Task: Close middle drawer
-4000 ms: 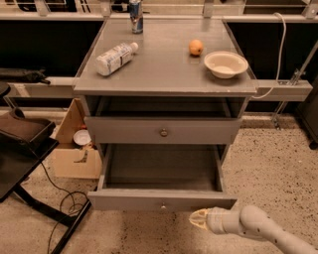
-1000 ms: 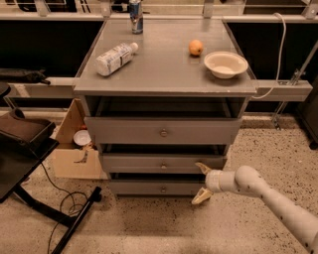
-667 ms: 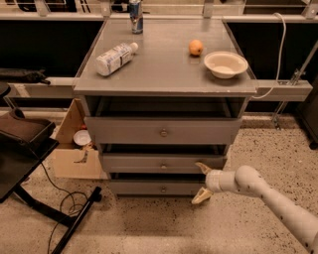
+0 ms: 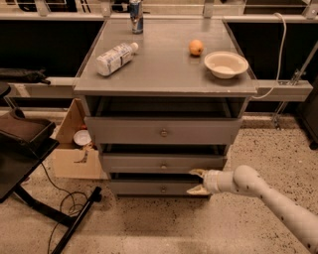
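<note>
The grey cabinet has three drawers. The middle drawer (image 4: 134,162), with a wide low front and a small round knob (image 4: 163,165), sits pushed in, about level with the fronts above and below it. My gripper (image 4: 196,181) is at the right end of the drawer fronts, low on the cabinet. Its fingers are spread open and hold nothing. The upper fingertip (image 4: 197,172) is at the lower edge of the middle drawer's front. The lower fingertip (image 4: 194,190) is in front of the bottom drawer (image 4: 144,188). My white arm reaches in from the lower right.
The top drawer (image 4: 124,130) stands slightly out. On the cabinet top are a lying plastic bottle (image 4: 115,58), a can (image 4: 135,10), an orange (image 4: 196,47) and a white bowl (image 4: 226,64). A cardboard box (image 4: 74,149) and a black chair (image 4: 25,144) stand at the left.
Four seconds ago the middle drawer was pulled far out with my gripper before its front; now it is pushed in. Over the last second my gripper's fingers have moved closer together.
</note>
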You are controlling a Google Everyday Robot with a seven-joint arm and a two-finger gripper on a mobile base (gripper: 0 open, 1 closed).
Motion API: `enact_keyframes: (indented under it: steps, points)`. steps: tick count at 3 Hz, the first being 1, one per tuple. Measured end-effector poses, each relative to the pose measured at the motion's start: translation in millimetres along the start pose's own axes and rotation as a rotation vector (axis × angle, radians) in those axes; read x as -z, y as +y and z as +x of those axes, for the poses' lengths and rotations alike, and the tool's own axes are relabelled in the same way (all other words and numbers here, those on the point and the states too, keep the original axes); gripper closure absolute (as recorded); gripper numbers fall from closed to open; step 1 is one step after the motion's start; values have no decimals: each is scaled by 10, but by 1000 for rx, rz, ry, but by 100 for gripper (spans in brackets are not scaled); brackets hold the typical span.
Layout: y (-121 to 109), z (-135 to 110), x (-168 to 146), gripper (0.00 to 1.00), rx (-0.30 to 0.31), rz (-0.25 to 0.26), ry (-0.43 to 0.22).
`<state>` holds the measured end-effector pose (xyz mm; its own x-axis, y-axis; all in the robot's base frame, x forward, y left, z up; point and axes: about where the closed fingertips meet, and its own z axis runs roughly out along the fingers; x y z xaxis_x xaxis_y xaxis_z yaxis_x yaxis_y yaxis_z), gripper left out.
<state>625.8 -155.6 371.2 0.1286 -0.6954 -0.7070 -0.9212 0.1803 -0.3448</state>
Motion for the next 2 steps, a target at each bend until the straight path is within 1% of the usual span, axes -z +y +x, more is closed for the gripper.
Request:
enact_keyframes:
  steps: [1, 2]
  points:
    - [138, -172, 279, 61, 44, -6, 23]
    - [416, -398, 864, 92, 105, -6, 94]
